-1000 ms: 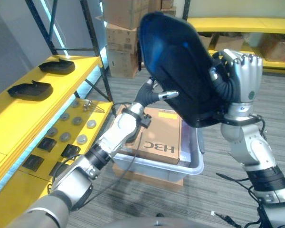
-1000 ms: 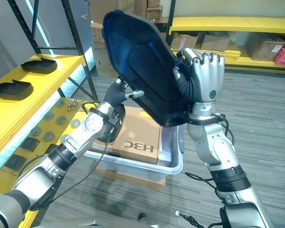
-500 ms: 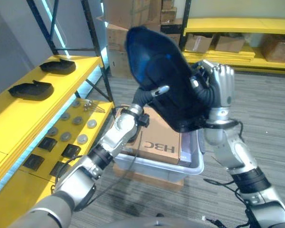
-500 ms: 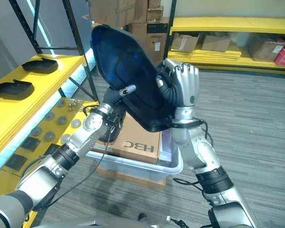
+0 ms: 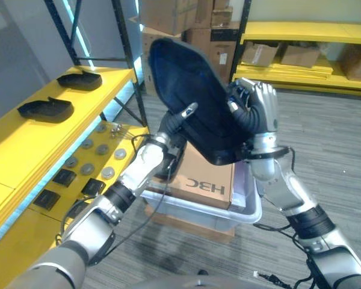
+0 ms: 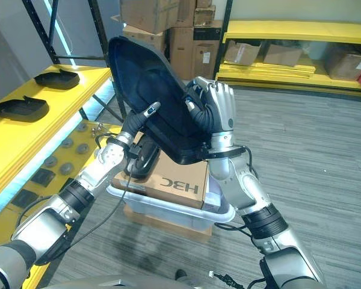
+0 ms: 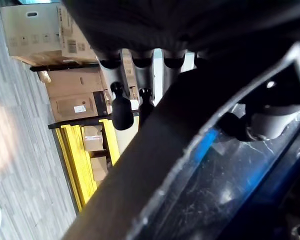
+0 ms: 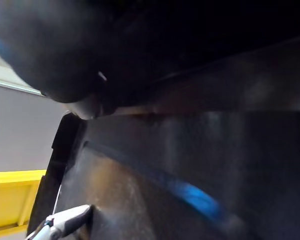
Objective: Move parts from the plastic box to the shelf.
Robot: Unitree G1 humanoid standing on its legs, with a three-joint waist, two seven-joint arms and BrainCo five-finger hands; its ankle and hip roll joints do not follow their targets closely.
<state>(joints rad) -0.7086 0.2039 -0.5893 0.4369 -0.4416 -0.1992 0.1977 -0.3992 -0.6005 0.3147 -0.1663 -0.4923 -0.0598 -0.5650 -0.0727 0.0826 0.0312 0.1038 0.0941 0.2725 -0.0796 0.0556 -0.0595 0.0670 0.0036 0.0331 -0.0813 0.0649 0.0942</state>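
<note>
I hold the part point(image 5: 195, 102), a large dark shell with a glossy concave face, in the air between both hands, above the box point(image 5: 240, 212) and clear of it. Its long axis runs on a diagonal: the upper end rises up and away toward the left-arm side, and the lower end drops toward the right hand point(image 5: 257, 111).

The right hand grips the upper right long edge of the part, fingers curled over the rim, palm side against the shell. The left hand point(image 5: 179, 118) sits on the opposite edge, lower and nearer to me. One finger point(image 5: 188, 109) lies across the inner face; the left wrist view shows other fingers behind the rim, so I judge it clamped on the part.

The shelf point(image 5: 45, 141) lies well to the outer side of the left hand, across from the right hand. Two dark parts point(image 5: 46, 108) already rest on its yellow top level. A lower level carries small discs point(image 5: 88, 158) and dark blocks point(image 5: 64, 177).

The left hand is the nearer to the shelf. I judge that the coming move carries the part sideways past the left arm, upper end leading. The upright shelf post point(image 5: 128, 60) stands just beyond that upper end, and I treat it as the clearance risk.

A cardboard carton point(image 5: 207, 174) remains in the box, below both hands.
</note>
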